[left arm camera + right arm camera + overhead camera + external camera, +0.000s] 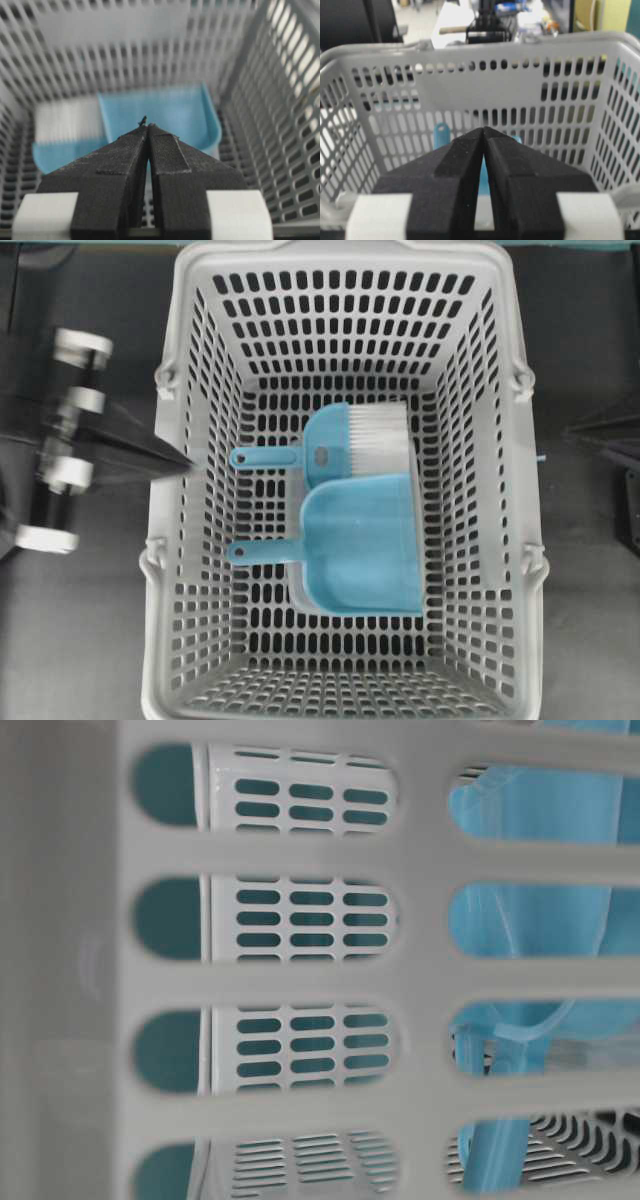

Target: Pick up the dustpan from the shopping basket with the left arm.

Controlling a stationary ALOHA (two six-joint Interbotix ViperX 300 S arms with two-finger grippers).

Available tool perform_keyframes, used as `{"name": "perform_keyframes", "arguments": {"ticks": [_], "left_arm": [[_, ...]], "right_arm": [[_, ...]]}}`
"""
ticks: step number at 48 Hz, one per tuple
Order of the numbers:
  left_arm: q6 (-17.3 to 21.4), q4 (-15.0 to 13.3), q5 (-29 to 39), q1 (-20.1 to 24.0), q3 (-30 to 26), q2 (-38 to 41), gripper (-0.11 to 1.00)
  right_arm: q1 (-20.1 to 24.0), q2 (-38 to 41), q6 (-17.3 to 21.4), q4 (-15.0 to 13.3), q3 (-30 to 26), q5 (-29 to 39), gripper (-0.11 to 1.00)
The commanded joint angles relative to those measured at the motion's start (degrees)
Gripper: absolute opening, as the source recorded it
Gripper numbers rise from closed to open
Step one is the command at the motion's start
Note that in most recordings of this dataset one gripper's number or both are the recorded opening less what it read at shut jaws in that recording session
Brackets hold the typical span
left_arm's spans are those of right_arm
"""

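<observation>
dustpan flat on floor of shopping basket, long axis left-right in overhead view, thin handle pointing left toward left arm, pan mouth to the right; hand brush just above it, parallel. left gripper at basket's left rim, fingers pressed together, empty. right gripper closed, empty

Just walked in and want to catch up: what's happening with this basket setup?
A two-armed robot is set to lift the dustpan out of the grey shopping basket. The dustpan lies flat on the basket floor beside a hand brush, untouched. The left hand is shut and empty, its tip at the basket's left wall in the overhead view, pointing toward the dustpan. The right hand is also shut, waiting outside the opposite wall.
</observation>
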Motion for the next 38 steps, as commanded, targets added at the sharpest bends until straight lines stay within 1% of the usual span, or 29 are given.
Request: {"name": "perform_keyframes", "arguments": {"ticks": [1, 8, 16, 23, 30, 38], "left_arm": [[-0.09, 0.18, 5.71, -0.26, -7.03, 4.75, 0.00], [-0.09, 0.18, 17.23, -0.35, -14.94, 13.10, 0.00], [0.00, 0.18, 26.37, -0.44, -22.59, 20.74, 0.00], [0.00, 0.18, 34.72, -0.35, -27.86, 26.37, 0.00], [-0.09, 0.18, 38.76, -0.35, -29.97, 28.83, 0.00], [-0.26, 0.18, 38.85, -0.44, -30.15, 29.79, 0.00]], "right_arm": [[0.09, -1.41, -0.35, 0.18, -2.02, 3.96, 0.00], [0.09, -4.22, -0.35, 0.18, -2.46, 7.73, 0.00], [0.09, -6.77, -0.35, 0.18, -2.64, 9.58, 0.00], [0.09, -7.29, -0.35, 0.18, -2.46, 9.93, 0.00], [0.18, -7.29, -0.44, 0.18, -1.93, 9.76, 0.00], [0.09, -7.38, -0.09, 0.18, -1.49, 9.93, 0.00]]}}
